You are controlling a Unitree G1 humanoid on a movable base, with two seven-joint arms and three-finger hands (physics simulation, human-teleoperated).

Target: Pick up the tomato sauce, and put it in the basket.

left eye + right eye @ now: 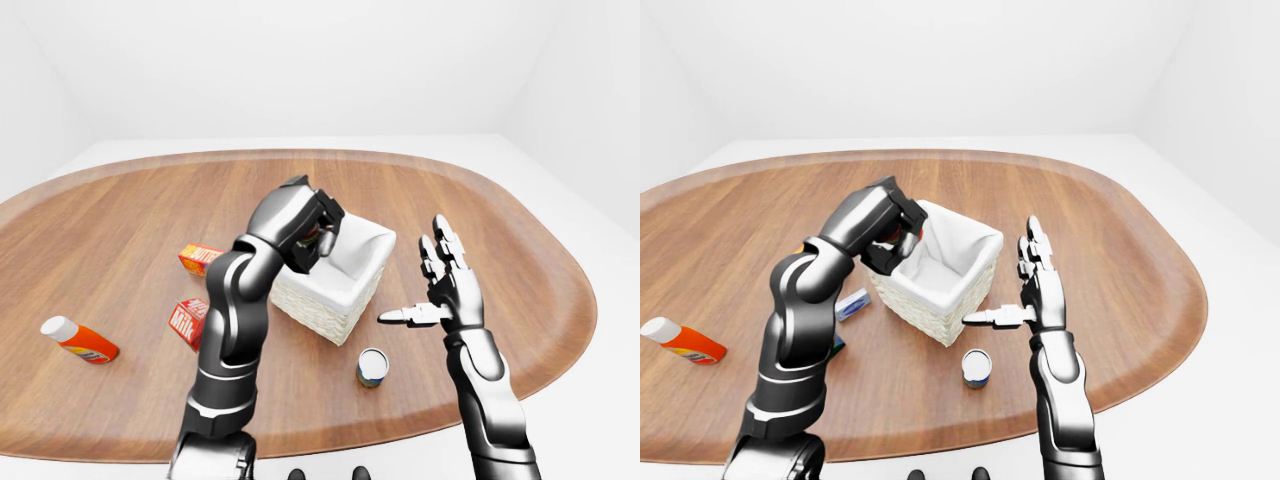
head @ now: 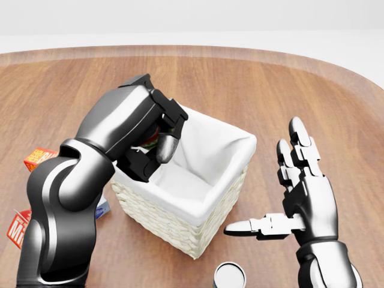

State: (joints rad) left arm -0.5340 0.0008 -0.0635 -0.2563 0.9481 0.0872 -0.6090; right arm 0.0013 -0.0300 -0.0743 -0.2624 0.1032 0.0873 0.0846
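My left hand point(image 2: 153, 150) is curled shut over the left rim of the basket point(image 2: 162, 223), a white wicker box with a white cloth lining. A small red and green thing, the tomato sauce point(image 2: 152, 140), peeks out between its fingers; most of it is hidden by the hand. It hangs just above the basket's inside. In the head view my right hand point(image 2: 264, 180) stands to the right of the basket, open, fingers up and thumb pointing left, holding nothing.
A small can point(image 2: 230, 276) stands below the basket. Left of the basket lie a butter box point(image 2: 39, 158), a milk carton point(image 2: 18, 228) and a blue-and-white pack point(image 1: 852, 303). An orange bottle point(image 1: 80, 341) lies far left on the oval wooden table point(image 1: 500, 230).
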